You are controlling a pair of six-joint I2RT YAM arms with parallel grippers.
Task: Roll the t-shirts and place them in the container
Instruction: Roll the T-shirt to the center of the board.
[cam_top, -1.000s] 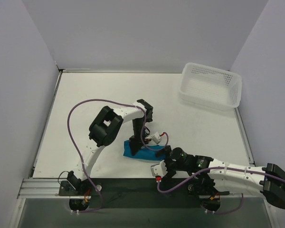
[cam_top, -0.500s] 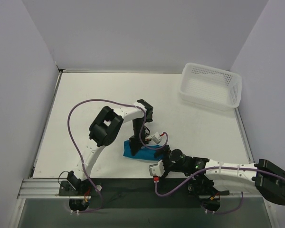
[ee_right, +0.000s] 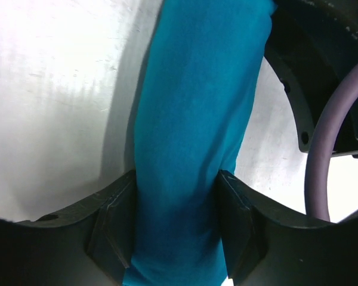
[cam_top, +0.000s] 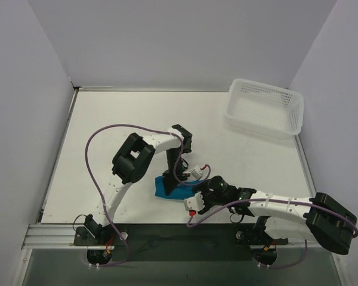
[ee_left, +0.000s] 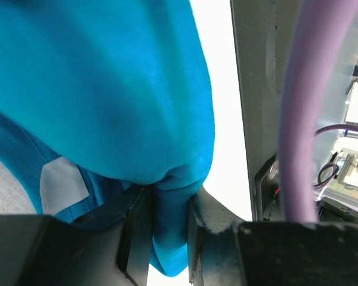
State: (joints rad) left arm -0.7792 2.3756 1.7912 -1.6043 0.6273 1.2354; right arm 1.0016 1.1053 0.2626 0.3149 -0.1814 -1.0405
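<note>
One teal-blue t-shirt (cam_top: 164, 188) lies rolled into a short bundle on the white table (cam_top: 113, 113), near the front edge. My left gripper (cam_top: 178, 180) points down onto it from behind. In the left wrist view that gripper (ee_left: 170, 238) is shut on a pinched fold of the t-shirt (ee_left: 119, 89). My right gripper (cam_top: 198, 195) reaches in from the right at the roll's near end. In the right wrist view the right gripper (ee_right: 176, 238) has both pads pressed against the sides of the t-shirt (ee_right: 197, 119) roll.
A white perforated basket (cam_top: 264, 108) stands at the back right of the table. A white label (ee_left: 62, 185) shows on the cloth under the roll. The left arm's purple cable (cam_top: 110, 132) loops over the left half of the table.
The right arm has swung in toward the roll's near end. Its jaws have narrowed from wide open until they press on the roll. The left arm has held still with its grip.
</note>
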